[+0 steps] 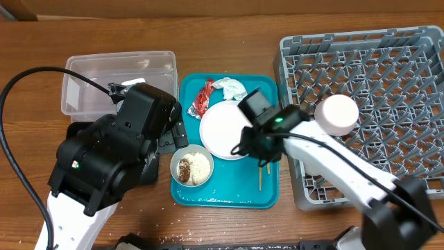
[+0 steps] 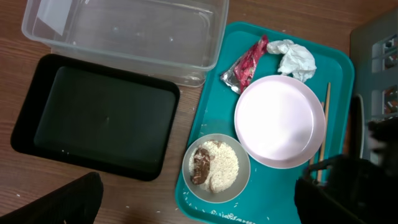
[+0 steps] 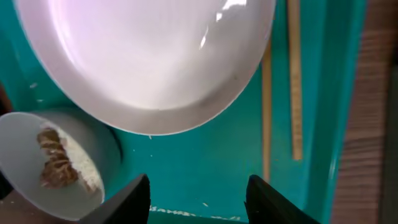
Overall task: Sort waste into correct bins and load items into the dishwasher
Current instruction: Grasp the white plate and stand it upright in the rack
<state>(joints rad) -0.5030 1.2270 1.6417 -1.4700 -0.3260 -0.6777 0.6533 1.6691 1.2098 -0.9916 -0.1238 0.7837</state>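
Overhead: wrapper [image 1: 202, 98], tissue [image 1: 231, 87], rice bowl [image 1: 192, 167], plate [image 1: 225, 130], chopsticks [image 1: 261, 177] all on the teal tray [image 1: 229, 187]. The tub [image 1: 118, 59] and black tray [image 2: 93, 118] at 9 o'clock show no waste, and the rack [image 1: 388, 62] at 3 o'clock holds one white cup [image 1: 337, 114]. Barely begun, I judge. My right claw [image 3: 199, 196] is spread and empty by the plate; left claw [image 1: 172, 133] opening I cannot tell.

Pink plate [image 2: 280, 121] beside rice bowl [image 2: 244, 169] (upright)

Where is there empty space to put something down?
The black tray and the clear tub beyond it look bare. The grey rack has open grid along its far side. The teal tray is crowded: plate, rice bowl, wrapper, tissue, chopsticks. Its main free strip lies below the plate, between bowl and chopsticks.
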